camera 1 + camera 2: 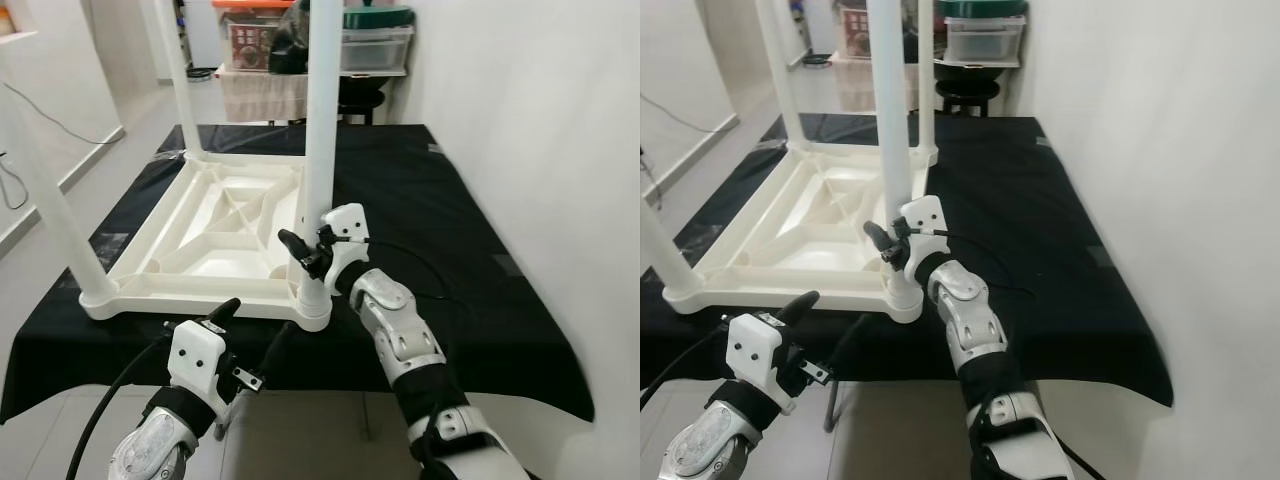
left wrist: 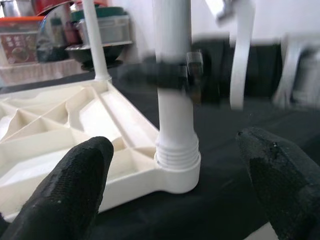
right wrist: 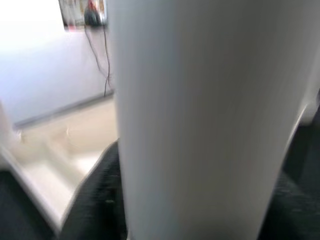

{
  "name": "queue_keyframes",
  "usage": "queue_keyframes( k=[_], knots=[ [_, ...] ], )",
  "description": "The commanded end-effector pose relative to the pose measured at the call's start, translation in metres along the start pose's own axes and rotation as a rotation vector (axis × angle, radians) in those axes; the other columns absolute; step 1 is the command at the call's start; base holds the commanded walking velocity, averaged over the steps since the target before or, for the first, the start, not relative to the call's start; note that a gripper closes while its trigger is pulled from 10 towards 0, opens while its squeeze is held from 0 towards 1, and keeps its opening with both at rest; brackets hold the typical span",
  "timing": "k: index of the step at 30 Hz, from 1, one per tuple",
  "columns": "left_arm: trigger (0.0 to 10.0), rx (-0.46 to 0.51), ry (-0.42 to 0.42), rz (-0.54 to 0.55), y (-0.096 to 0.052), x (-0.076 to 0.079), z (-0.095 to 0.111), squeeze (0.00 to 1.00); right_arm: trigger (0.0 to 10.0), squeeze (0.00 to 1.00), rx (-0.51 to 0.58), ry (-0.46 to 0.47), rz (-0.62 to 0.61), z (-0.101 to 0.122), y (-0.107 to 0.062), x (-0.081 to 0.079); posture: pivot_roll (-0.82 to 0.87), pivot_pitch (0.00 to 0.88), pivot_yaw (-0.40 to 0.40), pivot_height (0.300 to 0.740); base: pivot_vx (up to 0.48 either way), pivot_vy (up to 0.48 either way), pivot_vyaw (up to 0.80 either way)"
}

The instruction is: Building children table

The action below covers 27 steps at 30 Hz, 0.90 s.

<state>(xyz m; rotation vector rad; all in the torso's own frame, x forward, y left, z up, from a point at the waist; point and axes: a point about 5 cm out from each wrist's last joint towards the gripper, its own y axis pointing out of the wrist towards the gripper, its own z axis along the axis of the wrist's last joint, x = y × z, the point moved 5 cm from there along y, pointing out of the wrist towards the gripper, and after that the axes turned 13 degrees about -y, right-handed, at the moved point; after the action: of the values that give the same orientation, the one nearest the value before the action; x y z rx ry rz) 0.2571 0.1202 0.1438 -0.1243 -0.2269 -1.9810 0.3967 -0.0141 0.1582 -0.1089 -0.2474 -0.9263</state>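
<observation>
One black-clothed bench (image 1: pixel 440 200), white walls (image 1: pixel 530 120)

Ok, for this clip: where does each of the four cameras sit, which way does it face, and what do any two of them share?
Left eye view: on the head, looking forward and down at the upturned white table on a black cloth; both arms show.
Right eye view: same head, same scene.
Left wrist view: along the open left gripper toward the near table leg.
Right wrist view: pressed close to that leg, the right gripper around it.
Shared: the leg appears in all four views.
</observation>
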Motion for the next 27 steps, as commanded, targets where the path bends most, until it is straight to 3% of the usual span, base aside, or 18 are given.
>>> queue_keyframes(
  k=[1, 2, 3, 4, 5, 7, 10, 12, 14, 16, 17, 18, 19, 20, 27],
  knots=[
    [10.0, -0.018, 0.008, 0.023, -0.001, -0.004, -0.004, 0.00, 10.0, 1.00, -0.022, 0.034, 0.019, -0.004, -0.001, -0.007, 0.04, 0.081, -0.032, 0.740, 0.000, 0.000, 0.00],
    [10.0, -0.018, 0.012, 0.025, 0.000, -0.005, -0.005, 0.00, 10.0, 1.00, 0.029, 0.047, 0.069, 0.009, 0.001, -0.009, 0.04, 0.078, -0.032, 0.740, 0.000, 0.000, 0.00],
    [10.0, -0.018, 0.014, 0.025, 0.001, -0.005, -0.005, 0.00, 10.0, 0.64, 0.070, 0.054, 0.113, 0.021, 0.001, -0.010, 0.04, 0.075, -0.035, 0.740, 0.000, 0.000, 0.00],
    [10.0, -0.018, 0.014, 0.025, 0.001, -0.005, -0.005, 0.00, 10.0, 0.64, 0.070, 0.054, 0.113, 0.021, 0.001, -0.010, 0.04, 0.075, -0.035, 0.740, 0.000, 0.000, 0.00],
    [10.0, -0.019, 0.016, 0.025, 0.002, -0.005, -0.005, 0.00, 10.0, 0.00, 0.147, 0.019, 0.271, 0.039, 0.002, -0.010, 0.05, 0.067, -0.037, 0.740, 0.000, 0.000, 0.00],
    [10.0, -0.019, 0.016, 0.025, 0.002, -0.005, -0.005, 0.00, 10.0, 0.00, 0.147, 0.019, 0.271, 0.039, 0.002, -0.010, 0.05, 0.067, -0.037, 0.740, 0.000, 0.000, 0.00],
    [10.0, -0.018, 0.015, 0.025, 0.003, -0.004, -0.006, 0.00, 10.0, 0.00, 0.210, -0.088, 0.506, 0.052, -0.004, -0.005, 0.05, 0.062, -0.040, 0.740, 0.000, 0.000, 0.00],
    [10.0, -0.018, 0.015, 0.025, 0.003, -0.004, -0.006, 0.00, 10.0, 0.00, 0.210, -0.088, 0.506, 0.052, -0.004, -0.005, 0.05, 0.062, -0.040, 0.740, 0.000, 0.000, 0.00],
    [10.0, -0.018, 0.015, 0.026, 0.004, -0.004, -0.007, 0.00, 10.0, 0.00, 0.197, -0.106, 0.612, 0.054, -0.007, 0.002, 0.05, 0.059, -0.040, 0.740, 0.000, 0.000, 0.00],
    [10.0, -0.019, 0.015, 0.027, 0.004, -0.004, -0.007, 0.00, 10.0, 0.00, 0.185, -0.097, 0.620, 0.055, -0.007, 0.007, 0.06, 0.058, -0.044, 0.740, 0.000, 0.000, 0.00],
    [10.0, -0.020, 0.015, 0.028, 0.004, -0.004, -0.008, 0.00, 7.2, 0.00, 0.169, -0.087, 0.607, 0.056, -0.005, 0.013, 0.06, 0.057, -0.044, 0.740, 0.000, 0.000, 0.00],
    [10.0, -0.020, 0.015, 0.028, 0.004, -0.004, -0.008, 0.00, 7.2, 0.00, 0.169, -0.087, 0.607, 0.056, -0.005, 0.013, 0.06, 0.057, -0.044, 0.740, 0.000, 0.000, 0.00],
    [10.0, -0.021, 0.016, 0.028, 0.004, -0.004, -0.008, 0.00, 2.1, 0.00, 0.162, -0.073, 0.598, 0.058, -0.003, 0.017, 0.06, 0.057, -0.044, 0.740, 0.000, 0.000, 0.00],
    [10.0, -0.022, 0.016, 0.028, 0.004, -0.004, -0.008, 0.00, 0.0, 0.00, 0.157, -0.062, 0.592, 0.059, -0.003, 0.020, 0.07, 0.058, -0.044, 0.740, 0.000, 0.000, 0.00],
    [10.0, -0.024, 0.015, 0.028, 0.004, -0.004, -0.009, 0.00, 0.0, 0.00, 0.156, -0.070, 0.615, 0.058, -0.007, 0.025, 0.06, 0.062, -0.042, 0.740, 0.000, 0.000, 0.00]
  ],
)
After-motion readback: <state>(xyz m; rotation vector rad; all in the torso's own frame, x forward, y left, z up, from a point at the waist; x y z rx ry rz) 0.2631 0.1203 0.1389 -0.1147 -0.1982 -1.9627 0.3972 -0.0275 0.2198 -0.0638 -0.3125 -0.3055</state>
